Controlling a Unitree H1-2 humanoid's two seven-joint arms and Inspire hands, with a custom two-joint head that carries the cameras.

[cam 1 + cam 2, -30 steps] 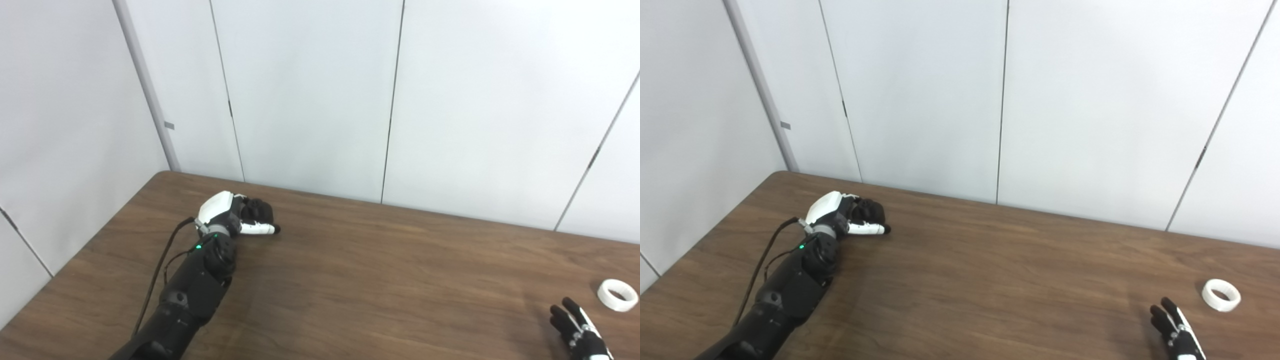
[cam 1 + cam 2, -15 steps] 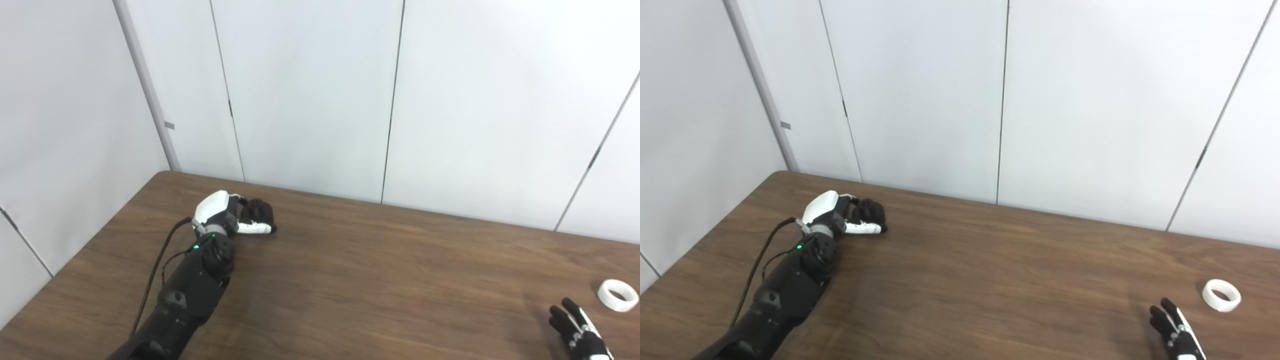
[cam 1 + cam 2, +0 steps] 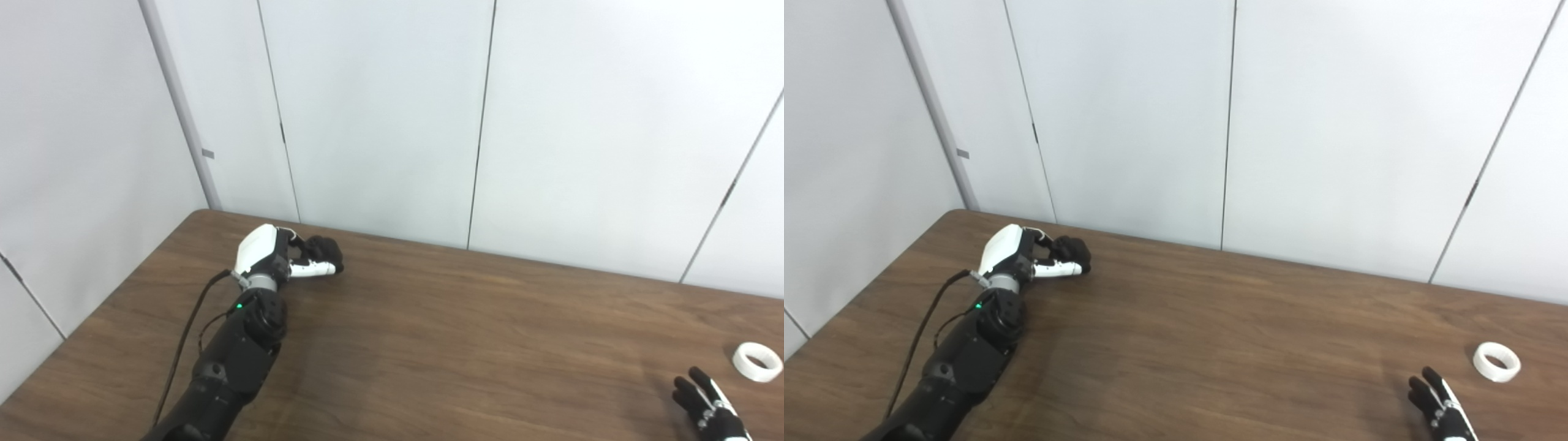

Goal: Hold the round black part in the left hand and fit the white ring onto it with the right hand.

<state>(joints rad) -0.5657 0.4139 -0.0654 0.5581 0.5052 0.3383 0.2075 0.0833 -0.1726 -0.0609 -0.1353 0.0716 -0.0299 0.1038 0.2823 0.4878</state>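
At the far left of the brown table (image 3: 429,343), my left hand (image 3: 272,260) has its fingers curled around the round black part (image 3: 326,248). The thumb (image 3: 315,268) lies under the part, which is hard to tell from the dark fingers. The hand sits slightly above the tabletop. The white ring (image 3: 757,361) lies flat on the table near the right edge. My right hand (image 3: 707,407) shows only its spread dark fingers at the bottom right corner. It is a short way in front and to the left of the ring, not touching it, and holds nothing.
White wall panels (image 3: 380,110) stand right behind the table's far edge and along its left side. A black cable (image 3: 190,331) runs beside my left forearm. Bare wood lies between the two hands.
My left hand, still closed on the black part, has lifted a little and shifted toward the far edge. The right hand has stayed in the same place. The ring has not moved.
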